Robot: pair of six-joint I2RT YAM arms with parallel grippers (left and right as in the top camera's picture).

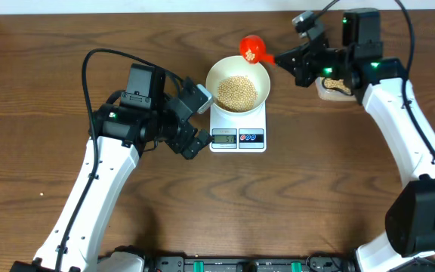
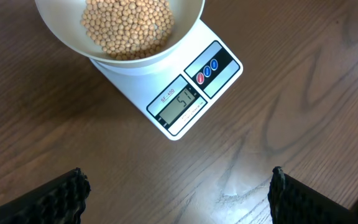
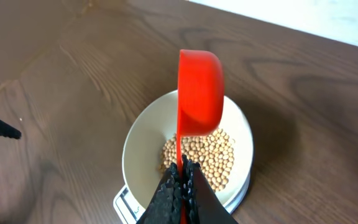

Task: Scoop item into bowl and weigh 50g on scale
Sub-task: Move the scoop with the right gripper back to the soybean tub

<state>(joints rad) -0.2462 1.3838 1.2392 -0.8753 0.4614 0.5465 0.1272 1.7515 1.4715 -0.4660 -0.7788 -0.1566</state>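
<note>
Overhead view: the white bowl of beans stands on the scale, at upper centre on the tabletop. The left gripper is just left of the scale. The right gripper holds the red scoop at the bowl's upper rim.

Left wrist view: jaws wide apart, holding nothing.

Right wrist view: jaws clamped on the scoop's handle, the scoop tilted sideways over the bowl.
</note>
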